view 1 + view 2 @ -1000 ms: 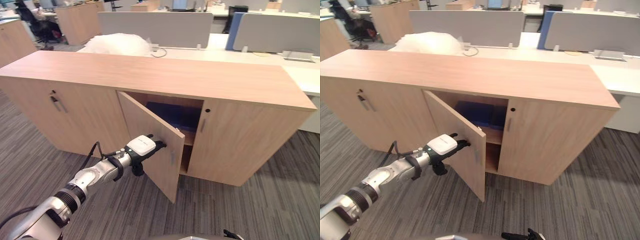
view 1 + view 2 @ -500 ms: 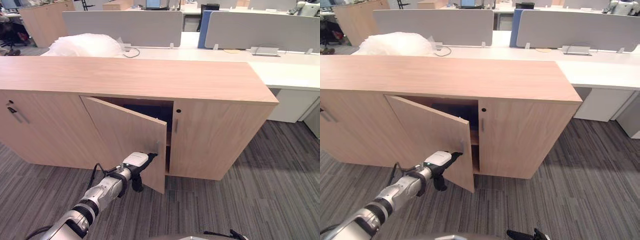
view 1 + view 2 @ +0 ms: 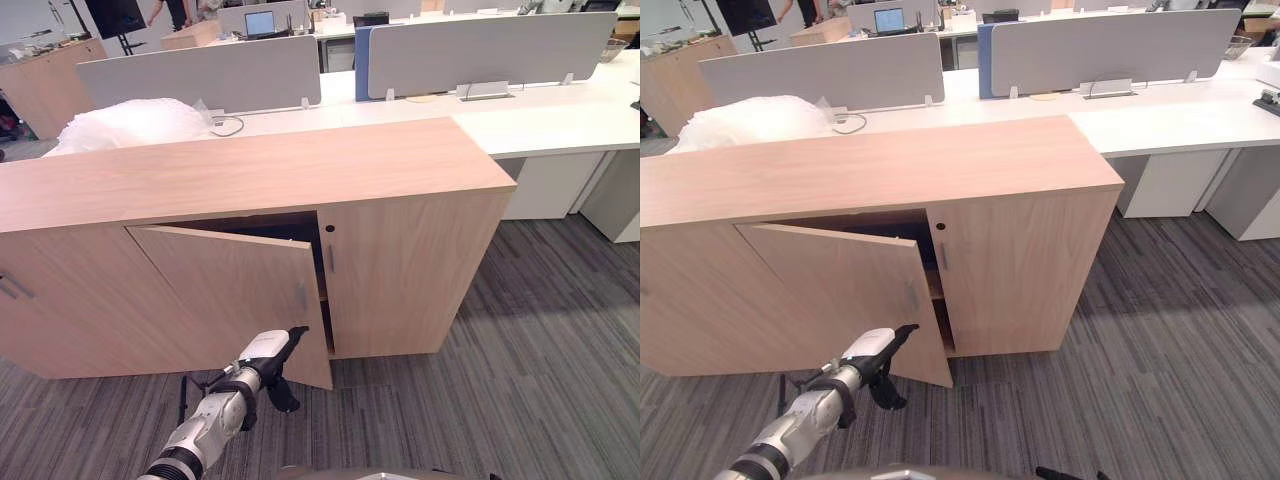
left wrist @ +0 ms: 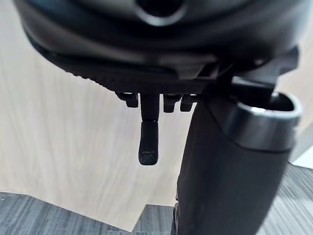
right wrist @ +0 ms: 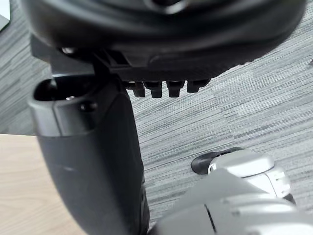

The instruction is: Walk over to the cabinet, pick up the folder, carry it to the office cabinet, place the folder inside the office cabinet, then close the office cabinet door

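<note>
From my seat I see the long wooden cabinet straight ahead, standing on grey striped carpet. Its middle door stands ajar at a narrow angle, hinged on its left, with its free edge swung out toward me. The left hand is low in front of that door, near its bottom outer corner. In the left wrist view one finger is stretched out straight toward the wood, the thumb stands beside it, and nothing is held. From the head views the fingertip looks to be touching the door's face just below its small handle, though I cannot be sure of contact. The neighbouring door to the right is shut flat, its own handle just beside the gap. The right hand hangs over the carpet, its fingers seen as a short loose row beside the thumb, empty. Where the folder is I cannot tell: the slot behind the open door is dark, and neither hand holds it. Behind the cabinet a white desk carries a heap of clear plastic wrap and grey divider screens.
</note>
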### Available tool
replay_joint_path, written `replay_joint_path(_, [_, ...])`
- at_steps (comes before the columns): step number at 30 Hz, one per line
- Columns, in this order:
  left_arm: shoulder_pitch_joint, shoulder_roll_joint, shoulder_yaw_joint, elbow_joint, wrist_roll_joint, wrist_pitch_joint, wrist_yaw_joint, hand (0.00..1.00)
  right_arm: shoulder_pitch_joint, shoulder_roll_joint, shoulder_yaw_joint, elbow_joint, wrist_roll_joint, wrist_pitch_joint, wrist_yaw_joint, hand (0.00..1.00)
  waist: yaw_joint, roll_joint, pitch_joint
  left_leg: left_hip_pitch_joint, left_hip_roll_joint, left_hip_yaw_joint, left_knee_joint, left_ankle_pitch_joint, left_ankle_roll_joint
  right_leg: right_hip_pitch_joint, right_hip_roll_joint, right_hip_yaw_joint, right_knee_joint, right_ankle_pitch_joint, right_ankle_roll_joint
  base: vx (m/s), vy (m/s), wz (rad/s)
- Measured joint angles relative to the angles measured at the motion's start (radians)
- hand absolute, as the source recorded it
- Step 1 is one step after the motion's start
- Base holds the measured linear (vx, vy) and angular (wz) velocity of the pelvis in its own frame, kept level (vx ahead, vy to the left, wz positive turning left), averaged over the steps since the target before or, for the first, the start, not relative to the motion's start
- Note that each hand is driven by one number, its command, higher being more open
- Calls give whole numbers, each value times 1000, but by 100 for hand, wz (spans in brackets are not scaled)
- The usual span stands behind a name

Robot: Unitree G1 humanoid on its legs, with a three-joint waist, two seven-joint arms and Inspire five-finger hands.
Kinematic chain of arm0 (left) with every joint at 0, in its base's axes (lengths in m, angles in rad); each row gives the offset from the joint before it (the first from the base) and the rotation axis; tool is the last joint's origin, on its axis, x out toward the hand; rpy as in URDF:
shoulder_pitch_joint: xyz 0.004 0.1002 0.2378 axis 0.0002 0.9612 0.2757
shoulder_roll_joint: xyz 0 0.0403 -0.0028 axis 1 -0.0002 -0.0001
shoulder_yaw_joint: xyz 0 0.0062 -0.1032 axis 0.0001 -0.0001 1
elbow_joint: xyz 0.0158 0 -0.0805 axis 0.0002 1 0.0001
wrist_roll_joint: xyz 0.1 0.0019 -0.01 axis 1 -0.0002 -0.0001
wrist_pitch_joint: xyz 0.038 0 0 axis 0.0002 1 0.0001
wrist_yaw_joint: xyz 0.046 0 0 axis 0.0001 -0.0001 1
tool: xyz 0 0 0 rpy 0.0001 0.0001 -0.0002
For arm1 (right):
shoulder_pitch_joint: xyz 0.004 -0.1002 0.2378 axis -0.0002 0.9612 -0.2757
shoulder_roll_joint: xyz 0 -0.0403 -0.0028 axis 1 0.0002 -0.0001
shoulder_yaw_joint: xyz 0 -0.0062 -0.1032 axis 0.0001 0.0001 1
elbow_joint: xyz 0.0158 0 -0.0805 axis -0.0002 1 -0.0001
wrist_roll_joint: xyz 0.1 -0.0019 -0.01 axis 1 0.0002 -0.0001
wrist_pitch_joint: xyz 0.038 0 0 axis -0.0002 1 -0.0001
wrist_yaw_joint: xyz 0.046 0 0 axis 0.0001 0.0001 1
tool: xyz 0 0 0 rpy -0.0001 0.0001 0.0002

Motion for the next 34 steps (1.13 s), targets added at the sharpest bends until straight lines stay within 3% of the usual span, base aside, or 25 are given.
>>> replay_joint_path(1, [26,-6,42,0,-7,18,2,100,14,20,19,-15,0,2,1,100,0,-32,-14,23,-19,15,-54,17,-1,0,-29,3,0,-4,10,9,184,-17])
replay_joint_path(4, [85,-58,137,9,-118,32,30,100,53,48,36,-62,1,1,-1,100,-1,-74,-39,66,-57,34,-178,61,7,-20,-76,6,1,-15,24,54,81,-2])
replay_joint_path(9, [123,-213,340,250,-419,58,73,100,66,61,31,-66,2,2,-11,100,5,-81,-54,147,-61,58,-309,119,20,-12,-90,25,-6,-30,41,131,16,-11])
replay_joint_path(14, [177,-280,441,441,-756,86,62,100,70,69,30,-53,1,18,-19,100,22,-98,-56,200,-39,63,-353,123,26,23,-70,23,-27,-34,37,145,-31,-5])
replay_joint_path(22, [240,-282,473,524,-940,88,12,100,67,67,30,-23,2,20,-25,100,42,-105,-61,218,-36,54,-371,133,19,40,-67,6,-31,-39,31,-10,-24,3])
replay_joint_path(30, [237,-281,485,530,-895,84,9,100,66,68,30,-13,3,20,-25,100,43,-112,-72,219,-31,46,-410,164,7,22,-64,-5,-29,-40,36,-51,-17,3])
replay_joint_path(34, [218,-257,403,528,-856,82,11,100,65,68,33,-13,4,22,-30,100,43,-117,-75,216,-32,40,-410,168,12,22,-63,-10,-32,-39,36,23,-12,3])
